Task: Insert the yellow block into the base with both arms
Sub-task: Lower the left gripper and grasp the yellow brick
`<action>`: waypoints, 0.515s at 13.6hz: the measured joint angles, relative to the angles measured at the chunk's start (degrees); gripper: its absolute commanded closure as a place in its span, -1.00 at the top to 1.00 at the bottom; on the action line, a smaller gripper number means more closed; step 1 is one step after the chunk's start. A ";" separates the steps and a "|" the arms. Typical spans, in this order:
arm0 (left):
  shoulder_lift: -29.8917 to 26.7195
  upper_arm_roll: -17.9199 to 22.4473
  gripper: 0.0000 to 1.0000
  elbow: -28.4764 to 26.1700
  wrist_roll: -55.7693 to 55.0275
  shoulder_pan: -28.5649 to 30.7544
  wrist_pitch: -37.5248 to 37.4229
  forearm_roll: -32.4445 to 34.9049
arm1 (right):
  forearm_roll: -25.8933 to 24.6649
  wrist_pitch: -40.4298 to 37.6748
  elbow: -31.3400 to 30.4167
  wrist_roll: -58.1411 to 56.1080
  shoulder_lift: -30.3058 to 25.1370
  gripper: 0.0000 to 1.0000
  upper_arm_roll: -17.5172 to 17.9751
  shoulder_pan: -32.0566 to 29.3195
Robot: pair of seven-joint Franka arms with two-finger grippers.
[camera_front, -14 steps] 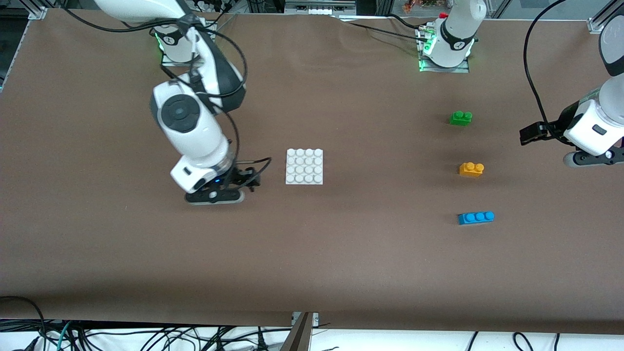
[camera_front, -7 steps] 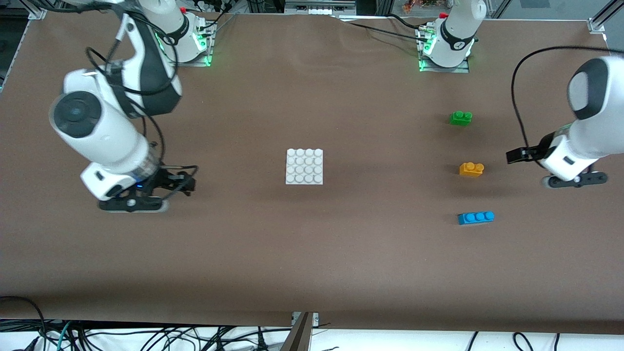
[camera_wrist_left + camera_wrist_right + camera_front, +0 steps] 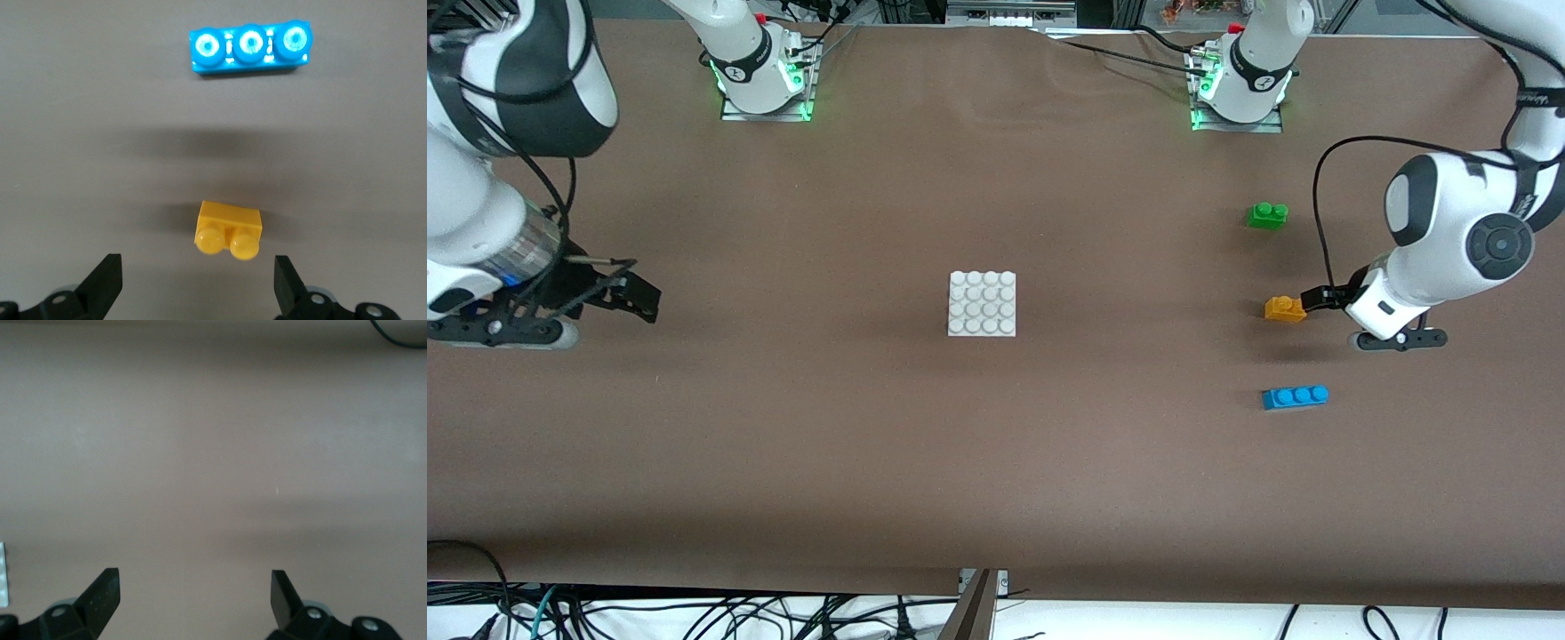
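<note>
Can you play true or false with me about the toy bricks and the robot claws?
1. The yellow block is already stuck on the base. False: it sits on the table, apart from the base, toward the left arm's end.
2. The left claw is open, with the yellow block in front of it. True.
3. The right claw holds the green brick. False: it is open and holds nothing.
4. The blue brick has three studs. True.
5. The blue brick is nearer the front camera than the yellow block. True.
</note>
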 measured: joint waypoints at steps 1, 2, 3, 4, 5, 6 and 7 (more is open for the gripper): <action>1.06 -0.01 1.00 -0.11 0.90 0.00 0.60 0.00 | 0.00 -1.12 -0.60 -0.10 -1.17 1.00 0.31 -0.23; 1.80 -0.02 1.00 -0.18 2.30 0.00 0.77 0.00 | 0.00 -2.00 -1.15 -0.25 -2.16 1.00 0.89 -0.46; 2.24 -0.03 1.00 -0.43 4.16 0.00 0.94 0.00 | 0.00 -2.65 -1.63 -1.14 -2.86 1.00 1.35 -0.71; 2.48 -0.03 1.00 -0.83 5.85 0.00 1.55 0.00 | 0.00 -2.95 -1.94 -3.49 -3.39 1.00 1.65 -0.96; 2.63 -0.03 1.00 -1.63 6.86 0.00 3.08 0.00 | 0.00 -3.17 -2.11 -6.51 -3.86 1.00 1.82 -1.21; 2.80 -0.03 1.00 -2.80 7.33 0.00 5.23 0.00 | 0.00 -3.56 -2.13 -8.83 -4.28 1.00 1.85 -1.36; 3.04 -0.03 1.00 -4.13 7.53 0.00 7.40 0.00 | 0.00 -3.82 -2.14 -10.07 -4.72 1.00 1.96 -1.44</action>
